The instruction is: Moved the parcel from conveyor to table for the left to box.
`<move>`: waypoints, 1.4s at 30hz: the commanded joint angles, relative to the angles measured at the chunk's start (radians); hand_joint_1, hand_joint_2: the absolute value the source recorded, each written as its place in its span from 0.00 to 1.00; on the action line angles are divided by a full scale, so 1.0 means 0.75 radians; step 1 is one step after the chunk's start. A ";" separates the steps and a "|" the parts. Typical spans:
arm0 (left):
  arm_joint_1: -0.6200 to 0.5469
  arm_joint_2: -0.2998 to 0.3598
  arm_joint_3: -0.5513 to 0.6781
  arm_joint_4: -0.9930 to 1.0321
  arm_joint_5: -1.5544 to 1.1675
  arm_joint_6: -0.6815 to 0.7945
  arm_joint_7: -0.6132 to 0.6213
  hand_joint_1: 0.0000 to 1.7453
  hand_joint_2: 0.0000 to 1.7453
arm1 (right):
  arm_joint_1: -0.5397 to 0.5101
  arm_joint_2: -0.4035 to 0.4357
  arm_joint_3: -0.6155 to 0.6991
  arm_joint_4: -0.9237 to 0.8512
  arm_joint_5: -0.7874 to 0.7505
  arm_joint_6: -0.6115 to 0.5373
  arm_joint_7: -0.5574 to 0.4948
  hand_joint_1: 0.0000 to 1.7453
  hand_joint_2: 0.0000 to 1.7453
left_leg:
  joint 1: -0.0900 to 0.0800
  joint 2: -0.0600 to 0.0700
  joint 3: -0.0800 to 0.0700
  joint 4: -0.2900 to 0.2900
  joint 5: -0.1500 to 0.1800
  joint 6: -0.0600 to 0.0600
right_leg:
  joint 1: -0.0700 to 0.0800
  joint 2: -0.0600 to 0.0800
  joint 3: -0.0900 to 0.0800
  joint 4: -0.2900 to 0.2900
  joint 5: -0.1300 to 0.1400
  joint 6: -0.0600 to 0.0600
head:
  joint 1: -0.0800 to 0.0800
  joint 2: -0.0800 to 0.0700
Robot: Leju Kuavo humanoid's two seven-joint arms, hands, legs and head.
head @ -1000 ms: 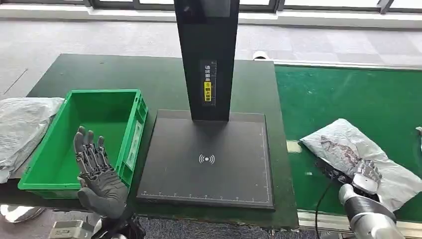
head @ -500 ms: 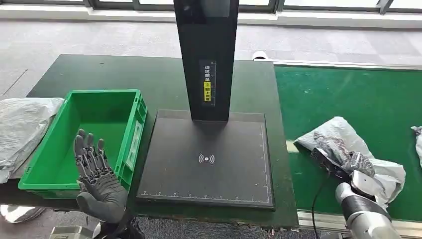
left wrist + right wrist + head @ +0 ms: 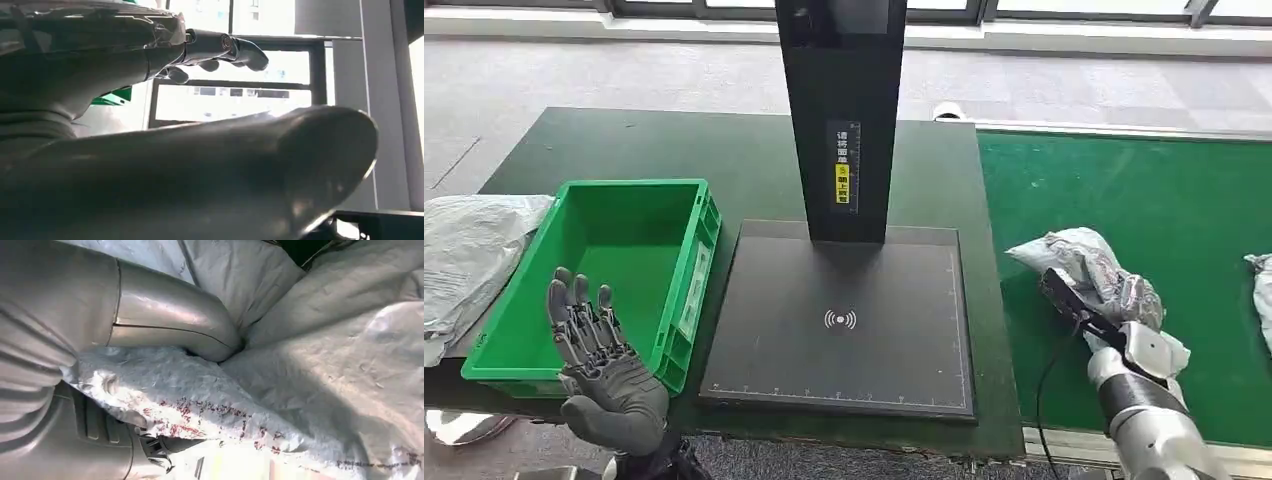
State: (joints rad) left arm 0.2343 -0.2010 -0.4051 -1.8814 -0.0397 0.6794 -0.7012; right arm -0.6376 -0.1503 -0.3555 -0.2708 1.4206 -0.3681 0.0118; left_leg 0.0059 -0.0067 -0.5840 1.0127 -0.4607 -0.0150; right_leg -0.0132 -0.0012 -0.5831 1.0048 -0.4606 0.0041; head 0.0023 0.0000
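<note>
Our right hand (image 3: 1136, 322) clutches the grey parcel (image 3: 1084, 258) at four o'clock by bunched film that could slip, while our left hand (image 3: 602, 368) waits spread empty.

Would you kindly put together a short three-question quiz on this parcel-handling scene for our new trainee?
1. True or false: the right hand grips the grey parcel over the green conveyor.
2. Multiple choice: what is in the green crate? A) a parcel B) nothing visible C) a cable
3. Fill in: the left hand is raised with its fingers ____, holding nothing.

Key: 1 true; 2 B; 3 apart.
</note>
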 commanded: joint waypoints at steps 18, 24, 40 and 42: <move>-0.017 0.022 -0.027 0.079 0.031 -0.105 0.004 0.00 0.00 | 0.275 0.158 0.163 -0.727 -1.112 -0.253 -0.947 1.00 1.00 | -0.001 0.001 0.003 -0.003 0.000 0.001 | 0.000 0.000 0.002 -0.003 0.001 0.000 | -0.001 -0.001; -0.051 -0.028 0.034 0.145 0.016 -0.266 0.004 0.00 0.00 | 0.687 0.289 0.737 -1.456 -1.067 -0.372 -0.901 1.00 1.00 | 0.000 -0.004 0.003 -0.004 -0.002 -0.001 | 0.000 -0.004 0.004 -0.004 -0.003 0.000 | 0.000 0.000; -0.105 -0.099 0.066 0.219 0.010 -0.374 0.004 0.00 0.00 | 0.476 0.416 1.103 -0.947 -1.107 -0.132 -0.875 1.00 1.00 | 0.005 0.010 0.006 -0.003 -0.005 -0.007 | 0.005 0.009 0.001 -0.001 -0.005 -0.007 | -0.001 -0.001; -0.099 -0.095 0.050 0.212 0.009 -0.342 0.004 0.00 0.00 | 0.380 0.466 1.104 -0.757 -1.116 -0.140 -0.898 1.00 1.00 | 0.005 0.011 0.008 -0.005 -0.004 -0.006 | 0.005 0.009 0.004 -0.003 -0.004 -0.007 | 0.000 0.000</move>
State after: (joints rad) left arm 0.1838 -0.2304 -0.3708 -1.7872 -0.0221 0.3795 -0.7008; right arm -0.1051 0.0983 0.3485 -1.3088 0.6093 -0.5114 -0.6401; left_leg 0.0094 -0.0048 -0.5815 1.0116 -0.4649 -0.0204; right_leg -0.0094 0.0001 -0.5826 1.0054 -0.4662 -0.0008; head 0.0023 0.0000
